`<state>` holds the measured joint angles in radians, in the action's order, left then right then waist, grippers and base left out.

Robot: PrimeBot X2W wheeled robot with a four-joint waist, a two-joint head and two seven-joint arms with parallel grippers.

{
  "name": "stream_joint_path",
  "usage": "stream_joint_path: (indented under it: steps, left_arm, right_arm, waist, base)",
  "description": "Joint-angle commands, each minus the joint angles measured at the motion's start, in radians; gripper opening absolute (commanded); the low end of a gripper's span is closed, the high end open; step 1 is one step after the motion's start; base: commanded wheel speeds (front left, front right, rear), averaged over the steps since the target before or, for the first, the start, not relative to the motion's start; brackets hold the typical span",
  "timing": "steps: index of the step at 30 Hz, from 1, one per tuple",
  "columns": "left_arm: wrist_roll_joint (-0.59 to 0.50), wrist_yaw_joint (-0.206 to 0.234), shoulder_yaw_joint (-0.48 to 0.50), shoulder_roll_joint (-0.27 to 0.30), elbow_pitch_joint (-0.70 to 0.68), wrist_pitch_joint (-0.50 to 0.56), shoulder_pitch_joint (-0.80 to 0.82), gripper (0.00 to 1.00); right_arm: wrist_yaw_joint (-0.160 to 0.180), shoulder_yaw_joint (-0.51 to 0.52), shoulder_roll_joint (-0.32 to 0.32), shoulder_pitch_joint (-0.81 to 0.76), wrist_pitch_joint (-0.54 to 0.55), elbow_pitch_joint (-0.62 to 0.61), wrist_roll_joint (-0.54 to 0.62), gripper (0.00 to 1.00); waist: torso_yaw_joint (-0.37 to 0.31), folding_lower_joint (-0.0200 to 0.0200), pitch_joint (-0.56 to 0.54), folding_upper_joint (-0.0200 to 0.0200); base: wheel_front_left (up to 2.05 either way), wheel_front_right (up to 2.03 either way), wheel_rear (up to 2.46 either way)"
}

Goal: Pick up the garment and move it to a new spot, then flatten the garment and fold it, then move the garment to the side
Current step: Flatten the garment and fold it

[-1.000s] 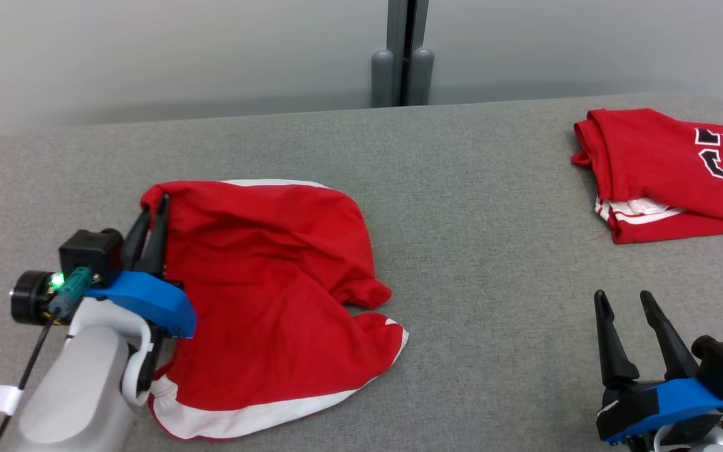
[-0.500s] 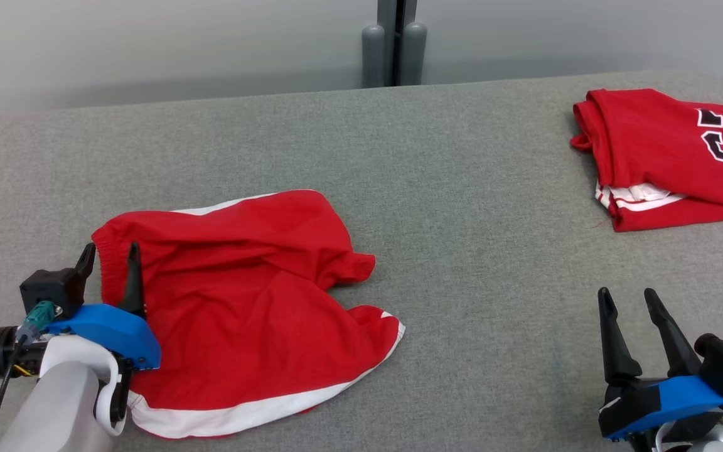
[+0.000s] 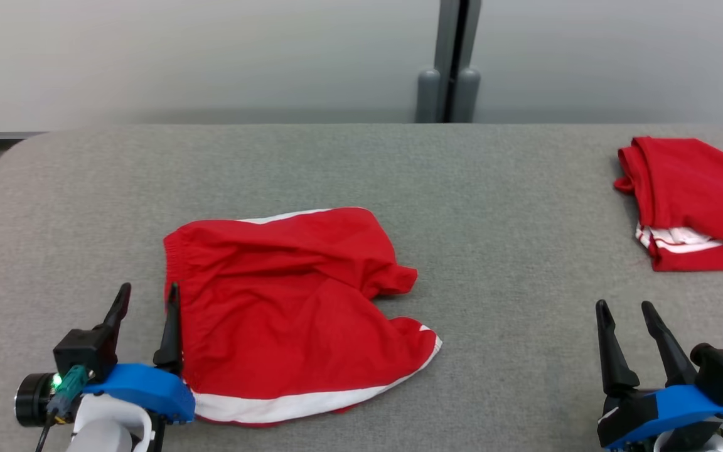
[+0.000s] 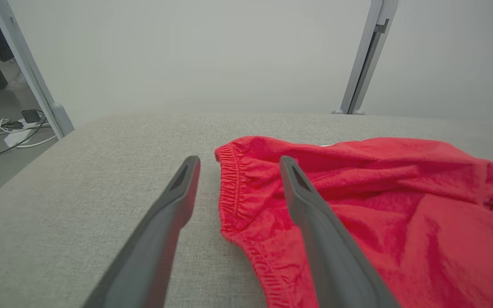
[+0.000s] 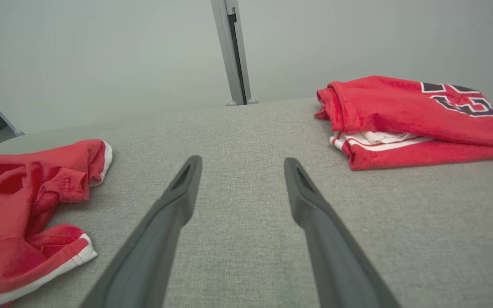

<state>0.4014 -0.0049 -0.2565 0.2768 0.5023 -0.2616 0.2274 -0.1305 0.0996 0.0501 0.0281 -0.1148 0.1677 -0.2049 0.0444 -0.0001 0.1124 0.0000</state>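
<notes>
The left pincer (image 3: 149, 287) stands wide open with nothing in it, and its arm is cut off at the bottom of the head view. Its inner finger (image 4: 315, 222) touches no cloth. The red shorts (image 3: 286, 307) lie rumpled on the grey table (image 3: 85, 207) just to that pincer's right, with the elastic waistband nearest it. Far to its right, the right pincer (image 3: 624, 306) is likewise open and empty. Beyond that, a folded red jersey (image 3: 694, 207) is cut off at the edge of the view.
</notes>
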Motion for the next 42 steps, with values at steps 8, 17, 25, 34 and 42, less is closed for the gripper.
stream_joint_path:
  steps: [8, 17, 25, 34, 42]
  left_arm:
    - [-0.070, 0.042, 0.056, -0.039, -0.212, -0.004, -0.125, 1.00]
    - [-0.116, 0.058, 0.063, -0.088, -0.315, -0.004, -0.217, 1.00]
    - [-0.132, 0.043, 0.085, -0.105, -0.309, -0.004, -0.238, 1.00]
    - [-0.151, 0.027, 0.091, -0.116, -0.301, -0.004, -0.219, 1.00]
    - [-0.165, 0.005, 0.077, -0.139, -0.285, -0.004, -0.193, 1.00]
  right_arm:
    - [-0.001, -0.004, 0.001, -0.037, 0.008, 0.001, -0.005, 1.00]
    - [-0.001, -0.015, 0.001, -0.060, 0.017, -0.006, -0.003, 1.00]
    - [-0.001, -0.007, 0.001, -0.077, 0.024, -0.011, 0.002, 1.00]
    - [-0.001, -0.110, 0.001, -0.014, 0.054, 0.019, 0.023, 1.00]
    - [-0.001, -0.238, 0.001, 0.064, 0.054, 0.165, 0.013, 1.00]
  waist:
    - [0.053, 0.0001, -0.052, 0.0000]
    - [0.053, 0.0001, -0.081, 0.0000]
    - [0.052, 0.0001, -0.086, 0.0000]
    - [0.075, 0.0001, -0.082, 0.0000]
    - [0.122, 0.0001, -0.061, 0.0000]
  base:
    - [0.00, 0.00, 0.00]
    - [0.00, 0.00, 0.00]
    - [0.00, 0.00, 0.00]
    - [0.00, 0.00, 0.00]
    - [0.00, 0.00, 0.00]
